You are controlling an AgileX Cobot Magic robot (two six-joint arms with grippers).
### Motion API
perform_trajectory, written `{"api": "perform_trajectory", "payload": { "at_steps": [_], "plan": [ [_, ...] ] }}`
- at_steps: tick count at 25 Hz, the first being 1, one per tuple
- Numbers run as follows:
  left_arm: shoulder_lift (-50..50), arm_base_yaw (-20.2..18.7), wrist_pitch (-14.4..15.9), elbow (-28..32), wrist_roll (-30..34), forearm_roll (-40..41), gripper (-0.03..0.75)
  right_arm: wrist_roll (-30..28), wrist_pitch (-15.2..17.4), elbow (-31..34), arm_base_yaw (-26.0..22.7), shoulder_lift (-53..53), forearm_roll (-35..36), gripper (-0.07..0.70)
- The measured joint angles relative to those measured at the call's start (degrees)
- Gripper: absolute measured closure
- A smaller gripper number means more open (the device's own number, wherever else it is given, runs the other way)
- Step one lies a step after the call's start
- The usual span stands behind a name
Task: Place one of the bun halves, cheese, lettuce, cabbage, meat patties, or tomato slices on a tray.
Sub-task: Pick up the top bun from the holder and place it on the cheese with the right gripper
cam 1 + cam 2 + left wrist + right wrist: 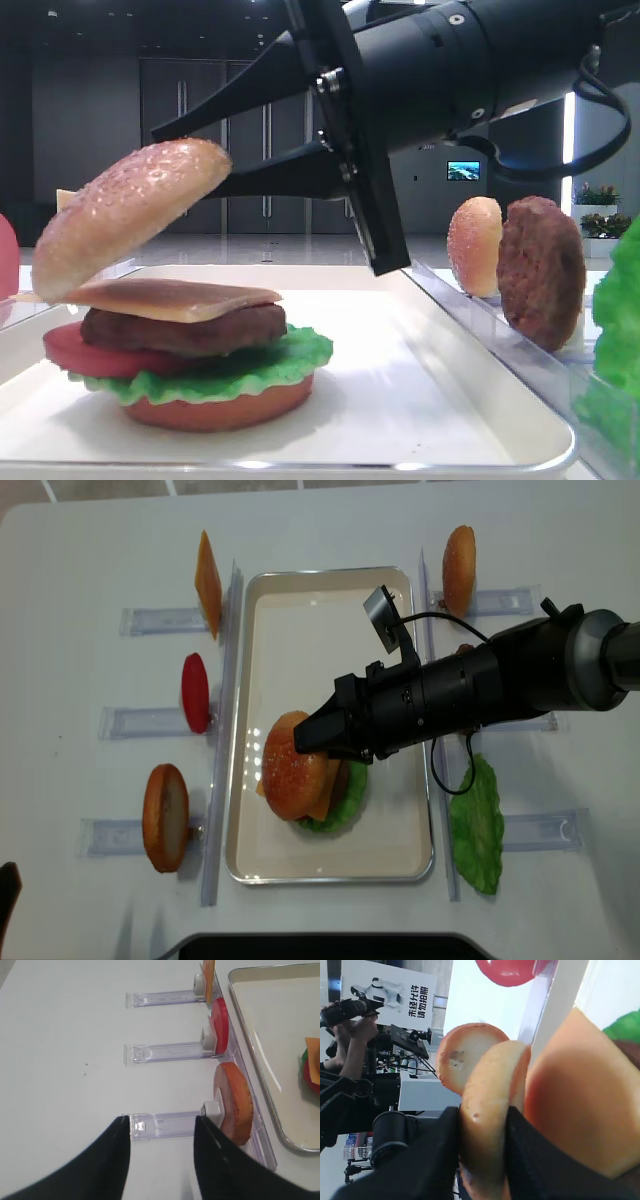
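Far left on the white table (90, 670), three clear racks (160, 621) lie side by side; upright at their inner ends stand a cheese slice (208, 583), a tomato slice (194, 692) and a flat bun base (165, 817). Left gripper (161, 1132) hovers well above the nearest rack beside that bun base, fingers apart, nothing between them. Next right, the white tray (400, 830) carries the stack: bun base at the bottom, lettuce (250, 370), a tomato slice (85, 355), a meat patty (185, 330), then cheese (175, 297) lying flat on top. Above the stack a domed, speckled bun half (125, 215) hangs tilted, its lower left edge just over the left corner of the cheese, its right edge raised; contact with the cheese cannot be told. Right gripper (482, 1152) reaches across from the right and pinches this bun half at its edge, both black fingers (440, 1155) pressed to the crust and the underside. Right of the tray, along its rim: another bun half (474, 245) on edge, a meat patty (541, 272) upright beside it, and a lettuce leaf (477, 825) standing upright near the tray's right side.
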Motion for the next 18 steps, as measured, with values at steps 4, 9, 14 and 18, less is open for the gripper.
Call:
{"api": "perform_trajectory", "payload": {
  "at_steps": [4,9,14,18],
  "plan": [
    [0.0,0.0,0.0,0.0,0.0,0.0,0.388,-0.8,0.0,0.0,0.0,0.0,0.0,0.432],
    [0.0,0.0,0.0,0.0,0.0,0.0,0.388,-0.9,0.0,0.0,0.0,0.0,0.0,0.433],
    [0.0,0.0,0.0,0.0,0.0,0.0,0.388,-2.3,0.0,0.0,0.0,0.0,0.0,0.428],
    [0.0,0.0,0.0,0.0,0.0,0.0,0.388,-3.3,0.0,0.0,0.0,0.0,0.0,0.358]
  ]
}}
